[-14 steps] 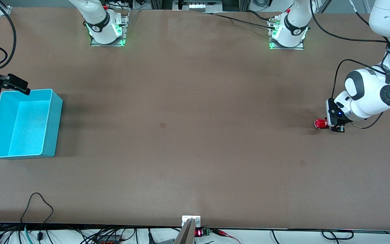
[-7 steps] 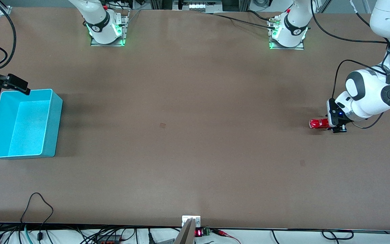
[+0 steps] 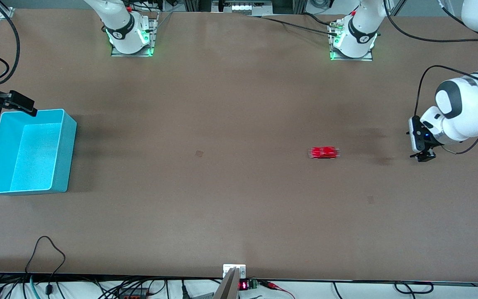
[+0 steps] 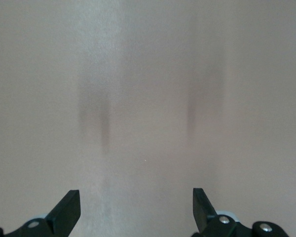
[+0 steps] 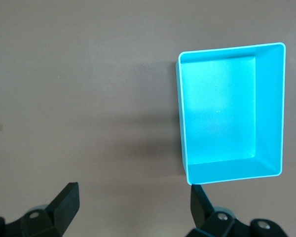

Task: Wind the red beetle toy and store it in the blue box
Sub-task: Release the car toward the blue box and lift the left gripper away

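Observation:
The red beetle toy (image 3: 324, 153) stands free on the bare table, blurred, partway from the left arm's end toward the middle. My left gripper (image 3: 424, 156) hovers low near the left arm's end, well apart from the toy. In the left wrist view the left gripper (image 4: 136, 212) is open with only tabletop between its fingers. The blue box (image 3: 65, 153) sits empty at the right arm's end. My right gripper (image 3: 25, 106) hangs over the box's corner farthest from the front camera, open and empty; the right wrist view shows the right gripper (image 5: 133, 210) and the box (image 5: 269, 108) beside it.
Both arm bases (image 3: 131, 39) (image 3: 353, 43) stand along the table edge farthest from the front camera. Cables (image 3: 48, 249) trail over the edge nearest that camera. A small mark (image 3: 199, 153) shows on the brown table between toy and box.
My left gripper opened and let go of the toy, then drew back toward the left arm's end. The toy rolled away toward the middle of the table. The right arm stayed still.

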`<state>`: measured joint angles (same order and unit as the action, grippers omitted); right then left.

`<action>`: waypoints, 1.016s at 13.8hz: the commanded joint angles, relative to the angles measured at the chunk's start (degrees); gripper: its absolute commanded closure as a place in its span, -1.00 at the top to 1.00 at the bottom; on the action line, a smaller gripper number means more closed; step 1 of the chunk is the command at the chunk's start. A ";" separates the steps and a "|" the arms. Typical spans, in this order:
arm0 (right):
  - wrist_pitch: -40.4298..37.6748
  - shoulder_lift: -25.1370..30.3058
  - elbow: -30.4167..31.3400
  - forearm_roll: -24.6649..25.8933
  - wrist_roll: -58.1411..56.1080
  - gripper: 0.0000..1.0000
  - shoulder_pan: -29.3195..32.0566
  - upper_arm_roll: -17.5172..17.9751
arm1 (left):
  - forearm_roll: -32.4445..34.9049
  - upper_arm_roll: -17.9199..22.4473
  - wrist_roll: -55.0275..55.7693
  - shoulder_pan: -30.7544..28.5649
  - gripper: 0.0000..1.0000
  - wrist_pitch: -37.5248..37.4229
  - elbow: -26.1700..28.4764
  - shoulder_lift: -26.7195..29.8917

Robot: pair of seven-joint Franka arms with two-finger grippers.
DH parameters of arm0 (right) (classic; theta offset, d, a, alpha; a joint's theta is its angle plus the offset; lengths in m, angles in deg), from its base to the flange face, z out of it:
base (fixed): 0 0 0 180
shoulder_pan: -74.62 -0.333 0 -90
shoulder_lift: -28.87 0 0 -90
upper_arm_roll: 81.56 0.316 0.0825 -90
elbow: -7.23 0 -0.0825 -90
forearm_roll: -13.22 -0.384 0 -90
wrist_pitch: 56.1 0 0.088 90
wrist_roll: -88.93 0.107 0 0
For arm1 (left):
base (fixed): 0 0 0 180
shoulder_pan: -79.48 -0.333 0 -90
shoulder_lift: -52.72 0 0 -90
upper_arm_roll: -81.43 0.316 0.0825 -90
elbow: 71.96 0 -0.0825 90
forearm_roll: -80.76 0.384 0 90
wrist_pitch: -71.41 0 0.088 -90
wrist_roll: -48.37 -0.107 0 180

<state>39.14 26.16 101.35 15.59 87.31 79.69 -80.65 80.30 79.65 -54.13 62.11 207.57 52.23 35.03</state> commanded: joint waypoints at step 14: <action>0.21 0.51 0.54 -0.88 0.64 1.00 0.55 0.32 | 5.73 -1.83 30.67 0.23 1.00 -35.49 -10.88 13.74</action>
<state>39.15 26.16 101.36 15.59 87.32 79.71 -80.65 84.68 78.64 -27.66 62.17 176.92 44.73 48.68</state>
